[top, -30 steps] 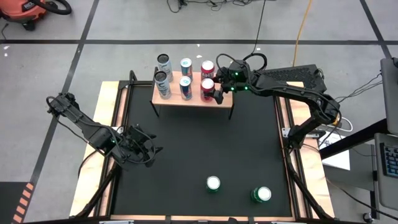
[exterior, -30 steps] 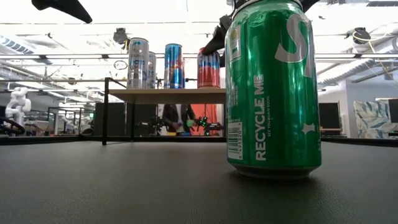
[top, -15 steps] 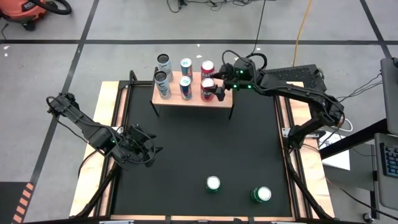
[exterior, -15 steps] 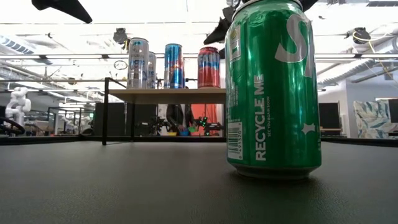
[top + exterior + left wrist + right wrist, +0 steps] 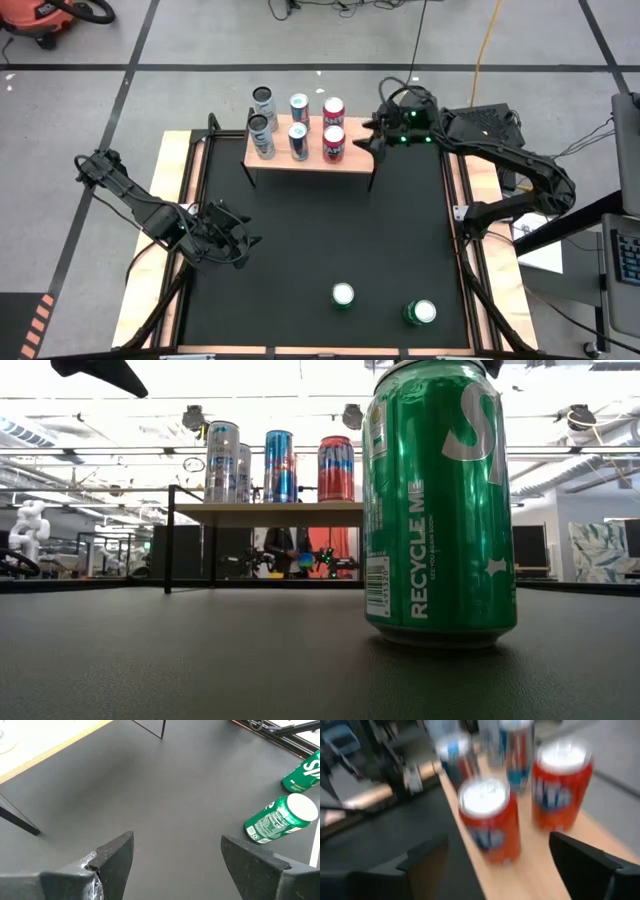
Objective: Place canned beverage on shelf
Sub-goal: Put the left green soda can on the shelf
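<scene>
Green soda cans come first: one (image 5: 343,295) stands nearest the counter's front edge, well in front of the shelf (image 5: 355,159), and a second green can (image 5: 421,313) stands just beside it, toward the left arm's side. In the low view the big green can (image 5: 440,500) fills the foreground, upright on the black counter (image 5: 300,240).

Left claw (image 5: 238,240) hangs over the counter's left part, well in front of the shelf, fingers spread and gripping nothing; past its fingers (image 5: 112,857) the wrist view shows bare black mat, part of the shelf and the two green cans.

Farther back, the light-wood shelf carries six cans, all upright: two silver cans (image 5: 262,136) at its left end, two blue cans (image 5: 299,140) in the middle, and two red cans (image 5: 334,142) next to them. The shelf's right end is bare.

Right claw (image 5: 375,140) hovers just beside the shelf's right end, near the red cans yet apart from them, fingers parted and empty. Its wrist view looks past both fingers at the nearer red can (image 5: 490,820), with nothing between them.
</scene>
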`<control>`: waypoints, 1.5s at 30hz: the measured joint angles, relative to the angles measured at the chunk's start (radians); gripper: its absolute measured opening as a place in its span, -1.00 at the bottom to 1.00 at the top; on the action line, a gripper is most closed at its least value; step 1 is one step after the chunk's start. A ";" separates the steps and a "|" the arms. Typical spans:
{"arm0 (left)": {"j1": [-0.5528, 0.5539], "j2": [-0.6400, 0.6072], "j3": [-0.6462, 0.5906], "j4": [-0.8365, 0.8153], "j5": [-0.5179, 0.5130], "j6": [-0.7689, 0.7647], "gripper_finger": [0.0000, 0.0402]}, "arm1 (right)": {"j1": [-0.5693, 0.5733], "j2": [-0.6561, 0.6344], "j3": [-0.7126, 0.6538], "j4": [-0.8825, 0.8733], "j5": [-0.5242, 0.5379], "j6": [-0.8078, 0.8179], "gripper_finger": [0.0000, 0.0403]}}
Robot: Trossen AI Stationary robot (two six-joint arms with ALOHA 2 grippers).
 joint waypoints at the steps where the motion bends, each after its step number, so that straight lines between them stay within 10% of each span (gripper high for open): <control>1: 0.000 0.000 0.000 0.000 0.000 0.000 0.49 | 0.001 0.001 -0.005 -0.033 0.000 -0.003 0.55; 21: 0.000 0.000 0.000 0.000 -0.001 0.002 0.49 | 0.045 0.150 -0.081 0.070 0.046 0.113 -0.67; 45: 0.000 0.000 0.000 0.000 0.000 0.027 0.49 | 0.045 0.133 -0.072 0.080 0.044 0.119 -0.93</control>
